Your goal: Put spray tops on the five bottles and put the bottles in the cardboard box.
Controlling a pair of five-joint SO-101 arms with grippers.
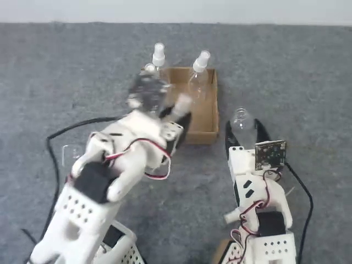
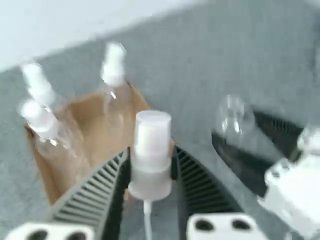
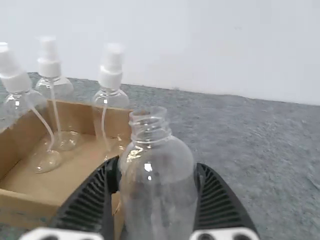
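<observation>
The grey worktop (image 1: 308, 82) carries both arms. The left arm (image 1: 121, 159) leans in from the near left towards the cardboard box (image 1: 203, 135), while the right arm (image 1: 247, 181) sits near the right edge, pointing away from the camera.

The box lies open-topped near the middle of the worktop. Three capped bottles (image 3: 110, 100) stand upright inside it along its far side, their white sprayers rising above the walls.

Just beside the box's right wall is the open bottle (image 1: 241, 120), clear and upright, with its threaded neck bare. The right jaws are closed partway round its body, one dark jaw against each side. I cannot tell whether its base rests on the worktop.

The spray top (image 2: 150, 155) is white and upright, its thin tube hanging below it. The left jaws are closed narrowly on its collar and hold it over the box.
</observation>
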